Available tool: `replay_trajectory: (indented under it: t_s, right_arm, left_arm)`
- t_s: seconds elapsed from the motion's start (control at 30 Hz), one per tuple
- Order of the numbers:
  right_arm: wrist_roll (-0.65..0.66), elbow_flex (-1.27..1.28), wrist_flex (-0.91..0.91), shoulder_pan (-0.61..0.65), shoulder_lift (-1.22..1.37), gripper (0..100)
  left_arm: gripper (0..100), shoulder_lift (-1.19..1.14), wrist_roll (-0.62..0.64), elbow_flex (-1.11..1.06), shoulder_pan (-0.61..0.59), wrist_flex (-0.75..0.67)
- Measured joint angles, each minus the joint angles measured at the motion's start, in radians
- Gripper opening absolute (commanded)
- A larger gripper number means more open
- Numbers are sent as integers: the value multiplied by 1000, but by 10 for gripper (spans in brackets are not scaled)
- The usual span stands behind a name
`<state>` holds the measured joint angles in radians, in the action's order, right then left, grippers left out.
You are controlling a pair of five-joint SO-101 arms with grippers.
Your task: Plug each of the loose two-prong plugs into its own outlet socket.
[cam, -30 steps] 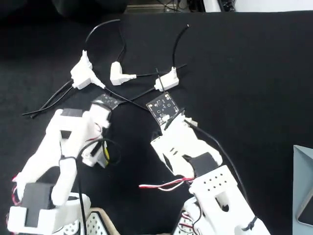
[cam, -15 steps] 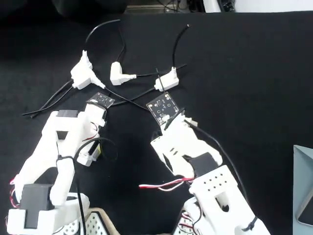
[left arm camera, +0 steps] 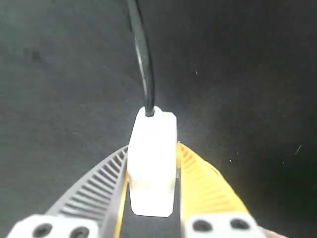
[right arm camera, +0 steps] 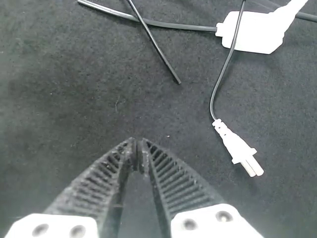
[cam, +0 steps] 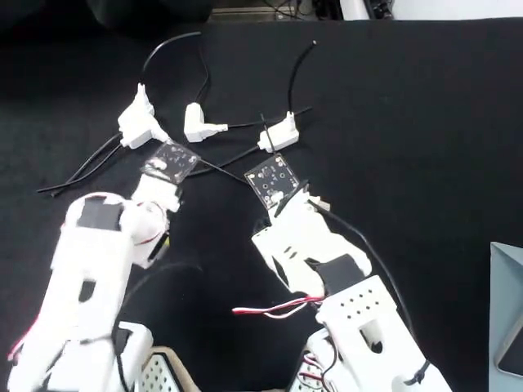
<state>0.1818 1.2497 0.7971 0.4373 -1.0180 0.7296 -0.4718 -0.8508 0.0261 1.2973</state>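
One white connector (left arm camera: pixel 151 163) sits between left fingers (left arm camera: pixel 205 191), one two-prong plug (right arm camera: pixel 238 152) loose.

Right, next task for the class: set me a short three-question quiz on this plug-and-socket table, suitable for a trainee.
1. True or false: the right gripper is shut with nothing between its fingers.
2. What is in the left gripper? A: a white corded connector. B: a bare black cable. C: nothing.
3. Fill in: the two-prong plug lies loose on the black table, held by ___ gripper.
Key: 1 true; 2 A; 3 neither.
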Motion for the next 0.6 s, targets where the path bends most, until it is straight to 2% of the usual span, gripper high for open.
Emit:
replay_trajectory:
  t_s: [0.13,0.27,0.53,0.6]
  right_arm:
    - [2,0,0,-15,0,13]
    - [0,0,0,-69,0,13]
    - [0,0,0,-87,0,13]
    - [0,0,0,-86,0,13]
  left_arm:
    - [29,186,0,-12,9,48]
    - [29,242,0,-101,78,44]
    - [38,250,31,-334,190,-175]
    - [88,250,34,-387,195,-229]
